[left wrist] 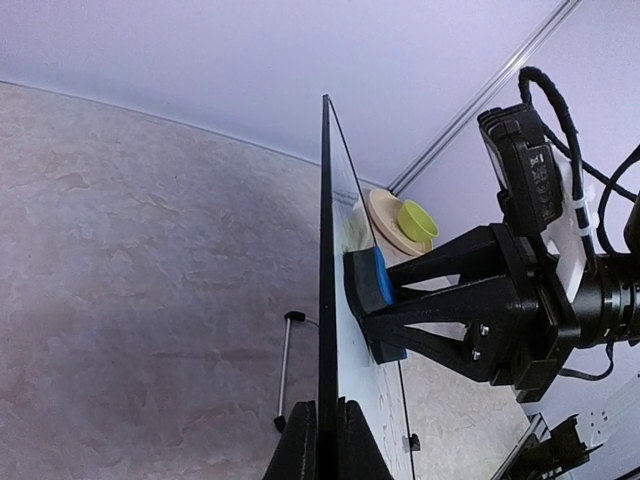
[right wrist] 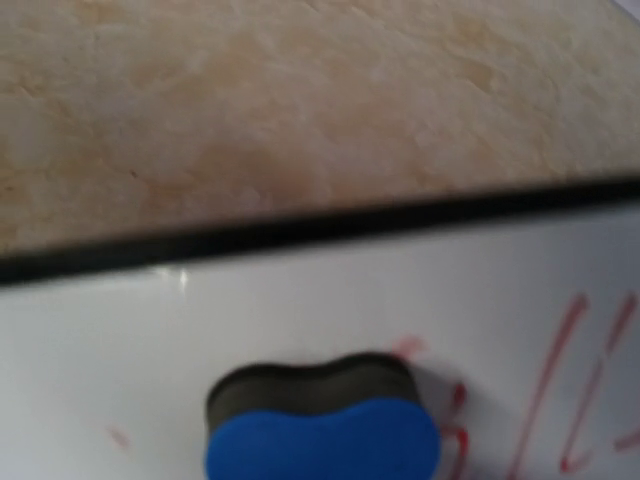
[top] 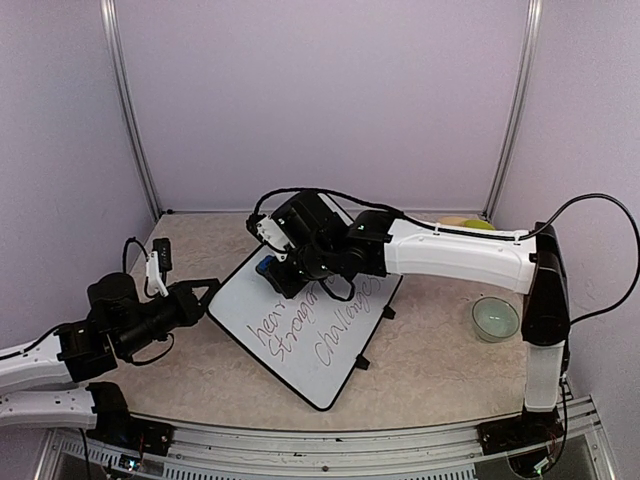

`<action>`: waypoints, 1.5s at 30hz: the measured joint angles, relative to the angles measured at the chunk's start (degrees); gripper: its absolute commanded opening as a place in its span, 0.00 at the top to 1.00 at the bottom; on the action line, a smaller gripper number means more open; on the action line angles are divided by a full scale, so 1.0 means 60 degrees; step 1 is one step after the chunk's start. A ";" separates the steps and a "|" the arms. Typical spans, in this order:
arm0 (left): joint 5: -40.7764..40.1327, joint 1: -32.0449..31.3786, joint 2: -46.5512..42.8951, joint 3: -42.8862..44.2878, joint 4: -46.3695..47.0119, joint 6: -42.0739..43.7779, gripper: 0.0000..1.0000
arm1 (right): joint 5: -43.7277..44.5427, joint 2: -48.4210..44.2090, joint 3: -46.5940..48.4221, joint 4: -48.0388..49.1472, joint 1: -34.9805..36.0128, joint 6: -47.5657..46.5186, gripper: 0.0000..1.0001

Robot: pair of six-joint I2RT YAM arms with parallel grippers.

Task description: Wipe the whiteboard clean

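The whiteboard (top: 300,345) sits at a slant near the middle of the desk (top: 440,360) and has red and purple writing on it. The left tool (top: 207,292) is clenched on the board's left edge. The right tool (top: 272,270) grasps a blue eraser (right wrist: 325,440) and presses it on the upper part of the board, just beside red strokes. A pale green bowl (top: 495,318) stands well apart, on the right.

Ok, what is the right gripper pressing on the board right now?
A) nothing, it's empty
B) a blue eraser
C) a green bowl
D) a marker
B: the right gripper is clamped on the blue eraser, whose dark pad sits flat against the whiteboard.
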 measured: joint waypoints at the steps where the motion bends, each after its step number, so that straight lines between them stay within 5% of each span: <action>1: 0.0040 0.0000 0.0018 0.0018 0.0011 0.0004 1.00 | -0.0022 0.0040 0.0127 -0.0047 0.0004 -0.0040 0.77; 3: 0.0095 0.0000 0.0058 0.0073 0.0018 0.0004 1.00 | -0.0029 0.0095 0.0273 -0.0106 0.0000 -0.0091 0.78; 8: 0.0168 0.0000 0.0127 0.0171 -0.0124 0.0091 0.68 | 0.0004 0.0066 0.0146 -0.0040 0.0000 -0.0091 0.78; 13: 0.0208 -0.0015 0.0317 0.0368 -0.0568 0.0419 0.53 | 0.0117 -0.0397 -0.1045 0.0095 -0.0007 -0.0015 0.77; 21: 0.0787 0.0776 0.0805 0.1676 -0.1002 0.0933 0.44 | 0.0397 -0.1741 -0.2637 -0.0149 -0.0251 0.0182 0.77; 27: 0.2182 0.2506 0.1632 0.3122 -0.1239 0.1129 0.41 | 0.0484 -0.2146 -0.2805 -0.0131 -0.0430 0.0342 0.77; 33: 0.3632 0.3107 0.2714 0.4058 -0.1712 0.1577 0.37 | 0.0481 -0.2186 -0.2925 -0.0237 -0.0437 0.0423 0.77; 45: 0.6433 0.3646 0.4309 0.4470 -0.1993 0.2368 0.44 | 0.0382 -0.2284 -0.1814 -0.1071 -0.0401 0.0339 0.77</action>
